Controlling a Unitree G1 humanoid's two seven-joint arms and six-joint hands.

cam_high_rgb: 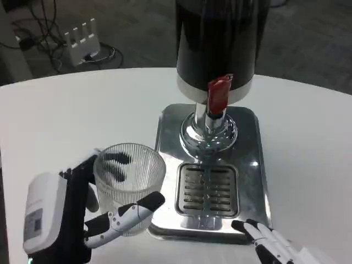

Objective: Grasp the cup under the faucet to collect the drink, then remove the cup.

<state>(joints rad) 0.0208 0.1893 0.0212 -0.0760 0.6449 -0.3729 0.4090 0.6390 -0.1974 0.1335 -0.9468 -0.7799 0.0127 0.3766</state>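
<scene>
While the cup (130, 184) is gripped by the left robot hand (71, 220) near the desk's front edge, beside the drip tray (250, 165), drink may be spilled if misaligned under the faucet (218, 96).

cup (129, 184): 1 | dispenser (217, 49): 1 | drip tray (207, 190): 1 | router: 1

White round-edged bench (66, 110); grey carpet floor (308, 38); white router and black cables (38, 22) on floor
</scene>
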